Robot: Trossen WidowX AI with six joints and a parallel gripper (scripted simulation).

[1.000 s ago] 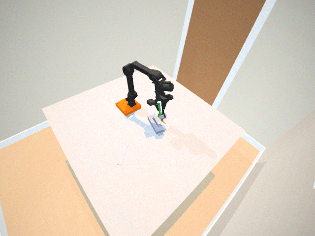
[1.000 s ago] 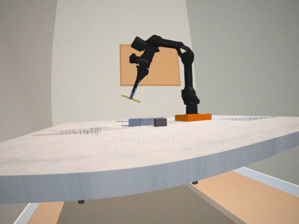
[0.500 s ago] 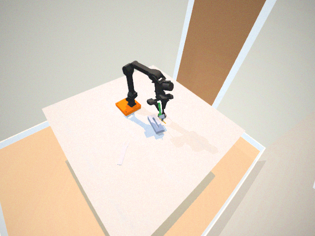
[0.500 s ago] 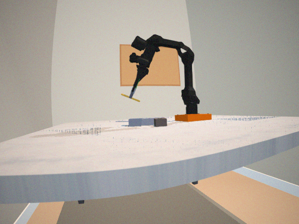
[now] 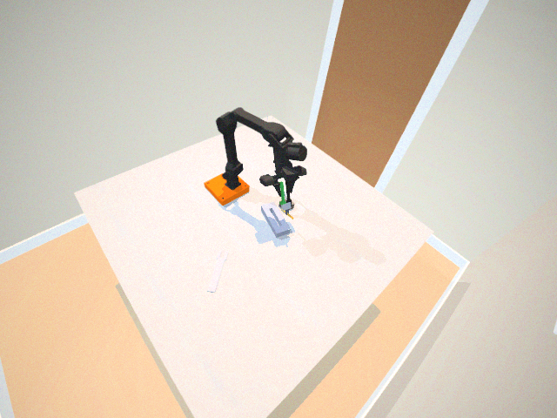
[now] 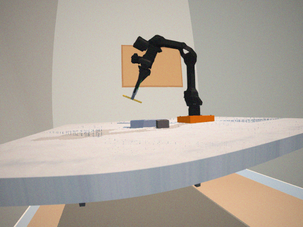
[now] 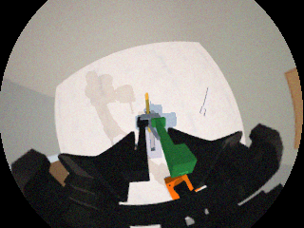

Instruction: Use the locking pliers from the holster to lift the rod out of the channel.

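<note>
My fingers (image 5: pixel 284 193) (image 6: pixel 137 85) are clamped on the locking pliers (image 5: pixel 282 192) (image 6: pixel 135 93) (image 7: pixel 177 159), green handle between them. The yellow rod (image 5: pixel 290 217) (image 6: pixel 127 97) (image 7: pixel 147 102) is across the plier tip, up in the air, centre-left of the exterior frame. Channel block (image 5: pixel 282 232) (image 6: pixel 141 123) (image 7: pixel 155 153) sits below on the worktop (image 5: pixel 270 314) (image 6: pixel 122 156) (image 7: pixel 180 62).

Looks like the final hold. To do it well: keep squeeze pressure even, no wrist roll, arm still, don't let go. Rod is tilted, so any jerk could make it slip or swing. If height is short, I should rise straight up, slowly.

Exterior shows the gap between rod and block; top makes them look nearly side by side. Top and wrist show the slot; exterior hides it. Whether the lock clicked, can't tell from any view.
</note>
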